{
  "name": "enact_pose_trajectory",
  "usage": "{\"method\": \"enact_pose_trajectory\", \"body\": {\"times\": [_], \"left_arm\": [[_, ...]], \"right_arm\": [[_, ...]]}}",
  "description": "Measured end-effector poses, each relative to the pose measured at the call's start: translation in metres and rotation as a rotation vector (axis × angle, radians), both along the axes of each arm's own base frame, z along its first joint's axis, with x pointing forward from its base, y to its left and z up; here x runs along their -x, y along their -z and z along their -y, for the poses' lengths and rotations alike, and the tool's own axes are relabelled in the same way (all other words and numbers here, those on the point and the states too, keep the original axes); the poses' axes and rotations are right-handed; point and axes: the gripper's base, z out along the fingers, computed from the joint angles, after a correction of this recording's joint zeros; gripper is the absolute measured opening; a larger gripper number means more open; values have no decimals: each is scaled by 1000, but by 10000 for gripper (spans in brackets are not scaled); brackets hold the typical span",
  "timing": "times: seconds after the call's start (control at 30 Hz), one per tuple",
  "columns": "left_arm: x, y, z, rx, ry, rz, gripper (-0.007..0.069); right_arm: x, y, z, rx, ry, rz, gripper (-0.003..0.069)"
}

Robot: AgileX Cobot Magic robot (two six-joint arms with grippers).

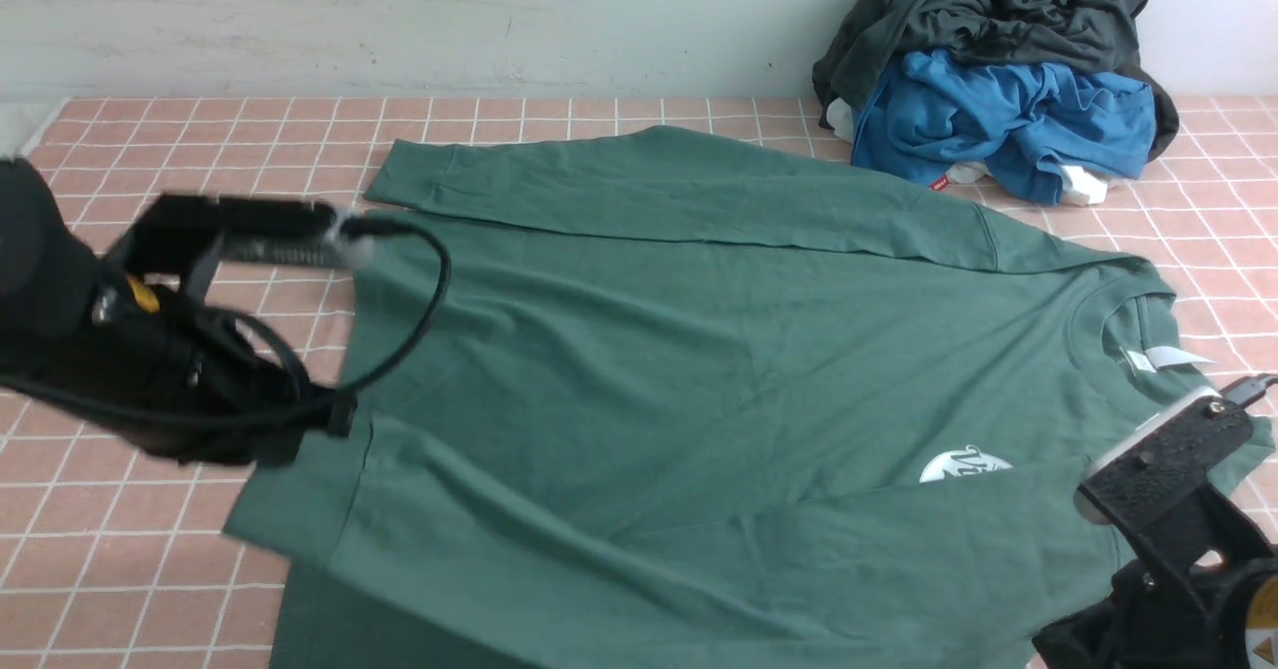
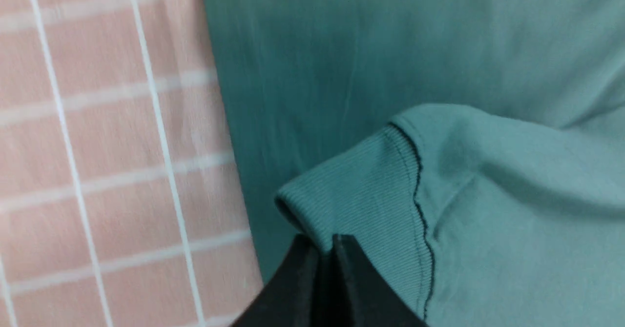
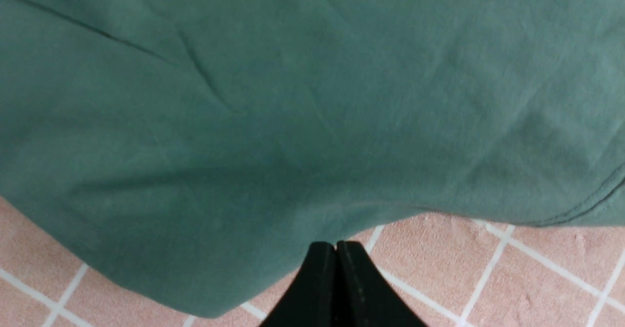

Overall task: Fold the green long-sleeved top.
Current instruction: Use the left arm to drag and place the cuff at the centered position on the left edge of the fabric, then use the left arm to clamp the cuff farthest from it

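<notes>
Surface: a table (image 1: 150,569) is covered in pink cloth crossed by a white grid.
Middle: the green long-sleeved top (image 1: 649,369) is spread across it, collar turned to the right, hem to the left.
Far right corner: a blue garment (image 1: 1008,120) is heaped there, overlaid by a dark grey-black garment (image 1: 988,10).

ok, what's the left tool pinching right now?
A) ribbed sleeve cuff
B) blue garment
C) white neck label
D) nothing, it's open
A: in the left wrist view the left tool is shut on the ribbed cuff of the green long-sleeved top.
</notes>
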Motion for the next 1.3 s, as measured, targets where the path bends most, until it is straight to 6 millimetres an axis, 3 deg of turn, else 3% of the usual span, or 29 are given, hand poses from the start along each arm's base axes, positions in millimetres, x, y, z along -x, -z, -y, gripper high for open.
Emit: {"method": "enact_pose_trajectory", "body": {"times": [0.07, 0.2, 0.27, 0.4, 0.53, 0.67, 0.73, 0.83, 0.93, 1.1, 1.3], "left_arm": [[-17, -34, 2, 5, 21, 153, 8], [-40, -52, 5, -17, 42, 253, 8], [-52, -45, 5, -33, 45, 239, 8], [-104, 8, -2, -71, 13, 108, 26], [-150, 46, -17, -88, -29, 31, 141], [-193, 51, -26, -53, -80, 51, 306], [-225, 49, -29, -13, -115, 107, 375], [-262, 53, -32, 54, -152, 164, 400], [-295, 70, -34, 87, -172, 219, 395], [-324, 100, -39, 86, -237, 275, 381], [-333, 121, -42, 109, -306, 292, 377]], "right_arm": [[-1, 0, 1, 19, -16, 17, -10], [-2, -1, 2, 50, -38, 35, -10], [-2, -1, 2, 55, -41, 37, -10], [-3, -1, 2, 55, -45, 47, -10], [-4, -2, 1, 45, -48, 67, -10], [-5, -3, 0, 34, -49, 85, -10], [-6, -4, 0, 28, -50, 95, -10], [-7, -5, -1, 19, -51, 110, -10], [-8, -6, -2, 9, -53, 127, -10], [-10, -7, -3, -8, -50, 144, -10], [-9, -7, -4, -28, -34, 133, -10]]}}
